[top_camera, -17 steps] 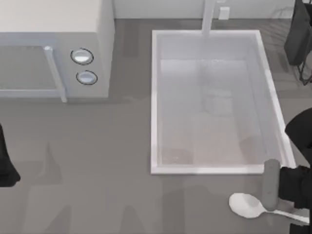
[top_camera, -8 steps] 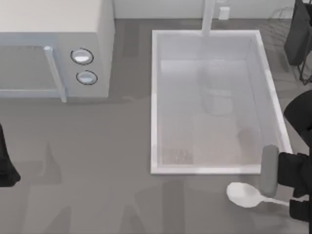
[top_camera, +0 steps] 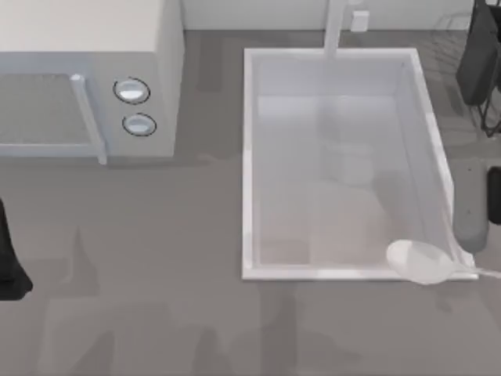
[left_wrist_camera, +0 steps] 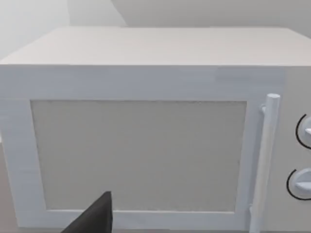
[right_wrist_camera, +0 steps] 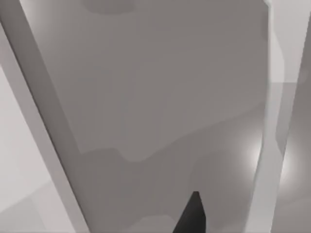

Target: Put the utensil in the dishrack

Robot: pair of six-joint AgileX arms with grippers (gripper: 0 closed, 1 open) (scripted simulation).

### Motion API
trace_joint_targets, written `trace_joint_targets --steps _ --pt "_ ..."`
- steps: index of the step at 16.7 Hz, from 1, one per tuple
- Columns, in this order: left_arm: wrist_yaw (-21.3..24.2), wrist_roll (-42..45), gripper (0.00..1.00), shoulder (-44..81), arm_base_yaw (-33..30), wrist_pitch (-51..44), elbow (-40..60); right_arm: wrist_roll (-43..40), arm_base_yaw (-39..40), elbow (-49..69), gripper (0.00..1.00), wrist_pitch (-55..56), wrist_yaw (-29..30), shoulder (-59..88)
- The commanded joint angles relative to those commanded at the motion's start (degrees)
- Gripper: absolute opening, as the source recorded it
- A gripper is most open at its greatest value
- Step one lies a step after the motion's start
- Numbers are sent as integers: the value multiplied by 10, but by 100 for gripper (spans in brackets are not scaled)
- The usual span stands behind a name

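Raised since the earlier frame, the right gripper [top_camera: 479,235] holds the utensil [top_camera: 424,262] over the sink [top_camera: 249,157] corner. Dishrack [top_camera: 479,63] stands beyond; left arm parked.

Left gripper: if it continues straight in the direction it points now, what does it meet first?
Probably the microwave. The left wrist view looks straight at its door, with the left gripper low in front of it. Nothing stands between them, though the gap is hard to judge.

Glossy white spoon [top_camera: 423,262], white sink [top_camera: 249,157], black wire dishrack [top_camera: 479,55], grey table [top_camera: 156,274].
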Motion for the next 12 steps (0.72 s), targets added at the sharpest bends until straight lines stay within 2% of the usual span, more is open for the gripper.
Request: trace_joint_targets --steps 5,12 --pt "0 0 100 0 0 0 0 4 -4 87 0 -95 0 -34" --pt "0 0 100 0 0 0 0 18 -17 87 0 -76 -10 -38"
